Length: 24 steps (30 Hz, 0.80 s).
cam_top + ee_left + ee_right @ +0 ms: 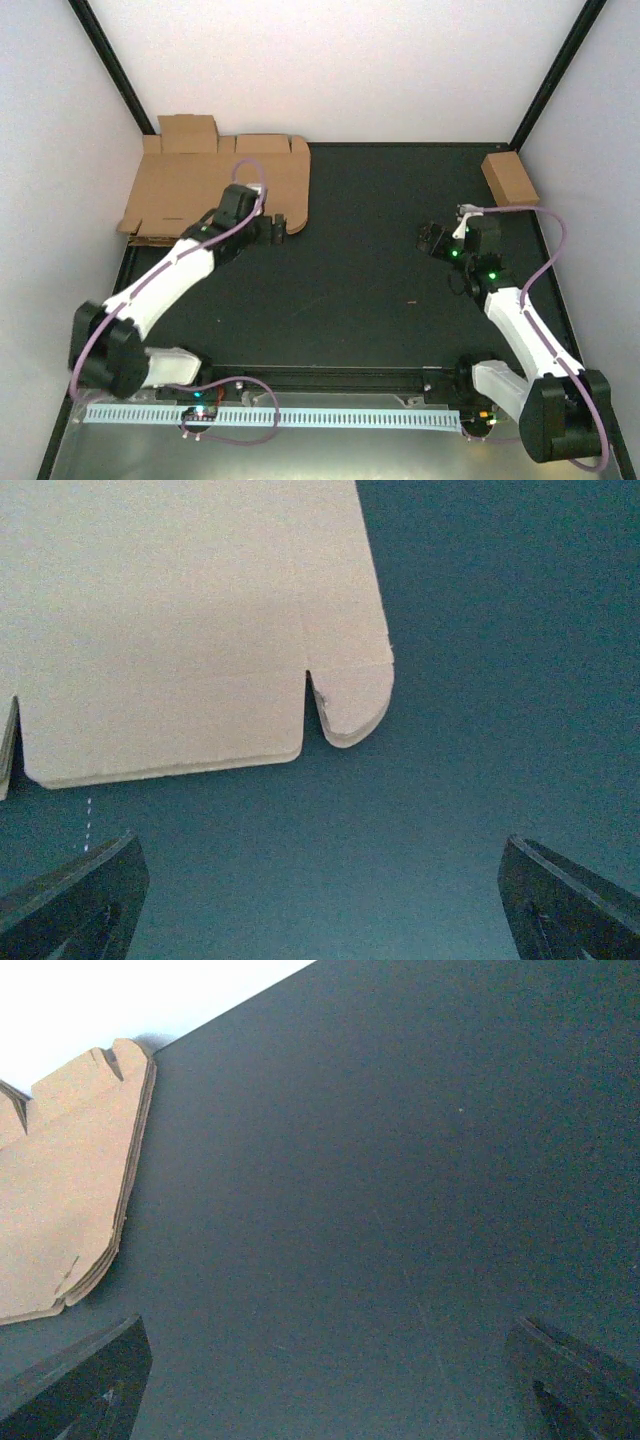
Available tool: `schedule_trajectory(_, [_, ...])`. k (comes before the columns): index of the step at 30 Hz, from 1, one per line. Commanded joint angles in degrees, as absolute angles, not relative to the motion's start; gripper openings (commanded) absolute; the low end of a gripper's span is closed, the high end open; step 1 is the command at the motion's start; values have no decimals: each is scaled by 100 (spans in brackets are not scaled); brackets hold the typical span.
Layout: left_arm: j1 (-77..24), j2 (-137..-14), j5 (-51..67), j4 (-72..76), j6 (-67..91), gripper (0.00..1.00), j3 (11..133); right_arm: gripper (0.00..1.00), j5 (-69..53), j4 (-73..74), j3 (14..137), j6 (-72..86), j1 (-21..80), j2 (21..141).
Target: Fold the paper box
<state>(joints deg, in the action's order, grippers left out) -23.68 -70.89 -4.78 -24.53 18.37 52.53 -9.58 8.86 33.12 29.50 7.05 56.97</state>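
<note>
Plain brown, unprinted, for the box (pixel 215 185); paler, almost cream, in the left wrist view. Same brown on the small box (pixel 509 178). Matte black on the surface (pixel 370 250), bluish through the wrist cameras. White with black joints on the left arm (pixel 165 275) and right arm (pixel 525 325). Black for the left claw (pixel 322 845) and right claw (pixel 330 1325). Purple on the cables (pixel 560 240). Green for the lights (pixel 490 272). White walls (pixel 350 70), black frame bars (pixel 115 65).

Two arms, the left arm (pixel 160 285) and the right arm (pixel 520 320), carry one gripper each: left gripper (pixel 277 227), right gripper (pixel 432 240). One small closed box (pixel 510 178). One paper box pile (pixel 215 185) — several flat layers, exact number unclear. One table (pixel 380 250).
</note>
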Motion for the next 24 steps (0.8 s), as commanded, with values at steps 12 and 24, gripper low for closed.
schedule_trajectory(12, [-2456, -10384, -640, -3817, 1059, 98, 8073, 100, -1477, 521, 3499, 3007, 794, 6407])
schedule_trajectory(24, [-2493, -11819, -311, -4727, 472, 87, 9585, 100, -1469, 511, 3536, 2927, 842, 6445])
